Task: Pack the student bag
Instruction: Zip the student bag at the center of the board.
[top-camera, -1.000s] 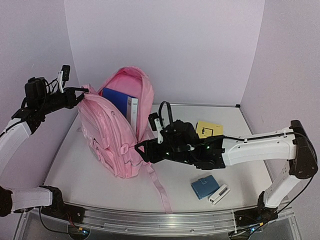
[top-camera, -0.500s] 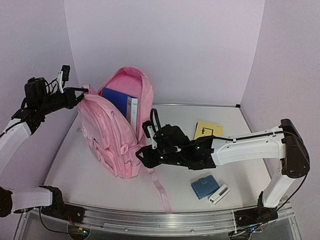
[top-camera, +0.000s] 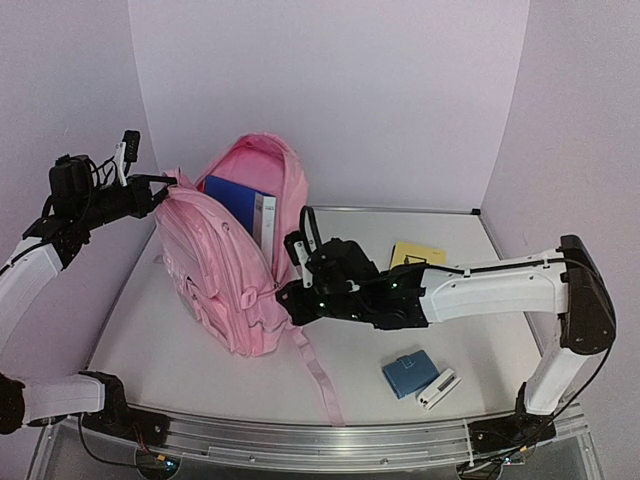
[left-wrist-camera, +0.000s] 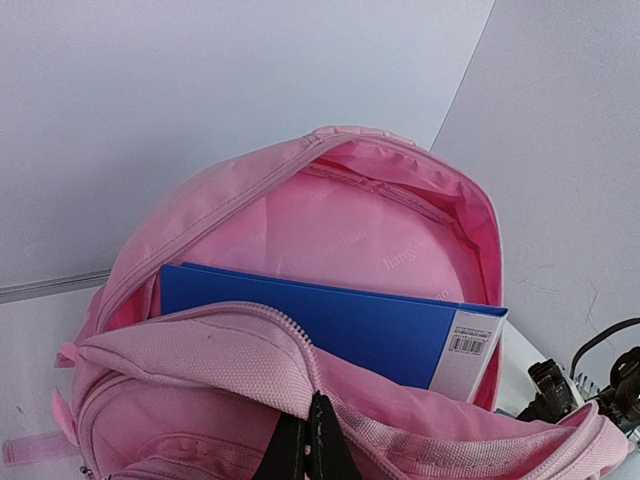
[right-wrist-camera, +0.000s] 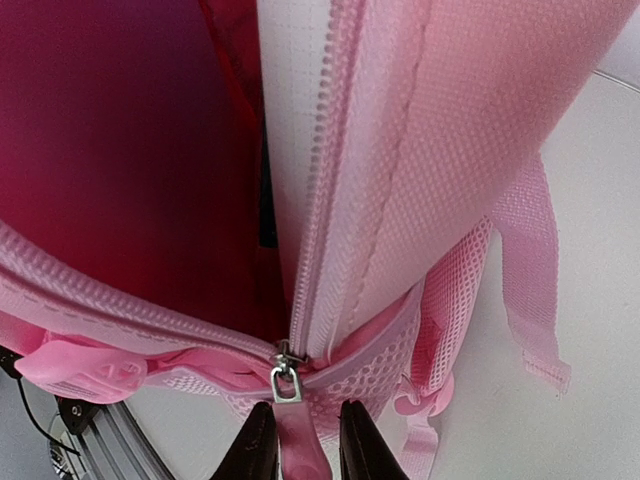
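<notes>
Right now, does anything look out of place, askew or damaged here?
Nothing is spilled or damaged. One oddity: the blue folder sits tilted in the open student bag, its labelled corner poking above the rim. That may snag the zip, whose zip pull the right gripper pinches.

Light-grey flat tabletop (top-camera: 190, 345) is being occupied at left-ctr by a large light-pink fabric backpack (top-camera: 215, 270), standing upright. A yellow square card (top-camera: 412, 256) is lying at rear right. A small blue rect. pouch (top-camera: 407, 373) w/ a white oblong item (top-camera: 437, 389) just beside it are lying at front right.
</notes>
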